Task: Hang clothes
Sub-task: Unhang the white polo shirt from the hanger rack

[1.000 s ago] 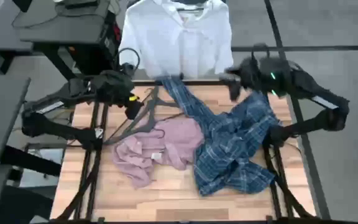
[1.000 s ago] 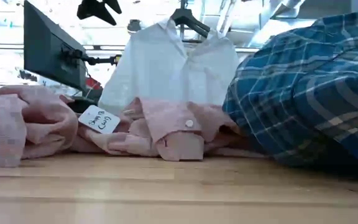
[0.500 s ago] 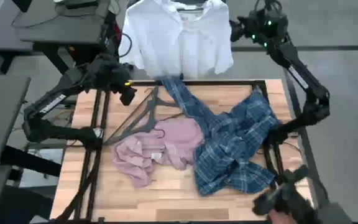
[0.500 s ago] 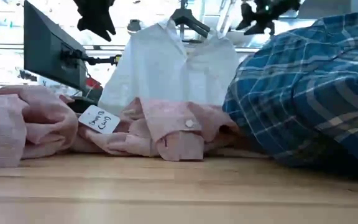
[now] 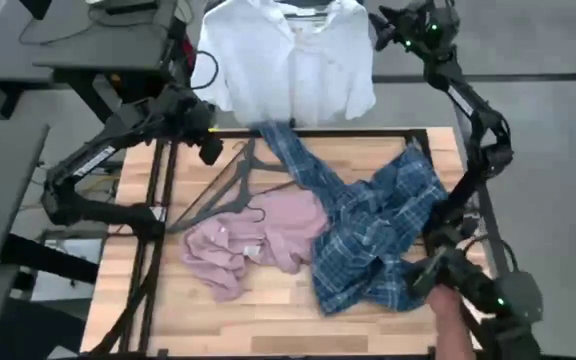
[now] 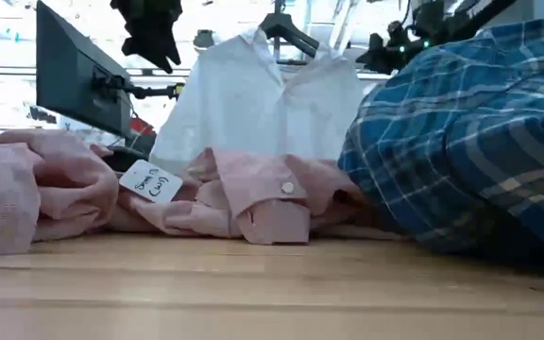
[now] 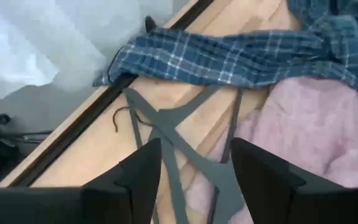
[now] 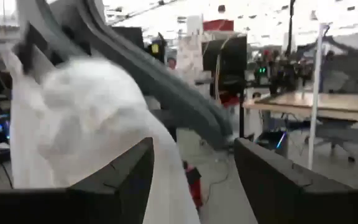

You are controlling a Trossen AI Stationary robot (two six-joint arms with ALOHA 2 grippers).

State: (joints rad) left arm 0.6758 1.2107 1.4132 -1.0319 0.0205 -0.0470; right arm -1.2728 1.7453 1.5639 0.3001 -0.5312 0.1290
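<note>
Currently the left gripper [image 5: 206, 150] hovers with fingers apart, holding nothing, over the table's [image 5: 268, 320] far left corner above the dark hangers [image 5: 230, 185]. Mid-table, the pink shirt [image 5: 253, 240] lies crumpled, touching the plaid shirt [image 5: 378, 235] on its right. Beyond the far edge hangs the white shirt [image 5: 283, 60]; the right gripper [image 5: 383, 35], open and empty, sits beside its shoulder.

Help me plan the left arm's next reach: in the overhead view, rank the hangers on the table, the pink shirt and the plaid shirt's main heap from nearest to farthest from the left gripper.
From the left gripper, open at the table's far left edge:
1. Hangers, just beside it on the wood.
2. Pink shirt, mid-table, partly under the hangers.
3. Plaid shirt, its heap on the table's right side.
</note>
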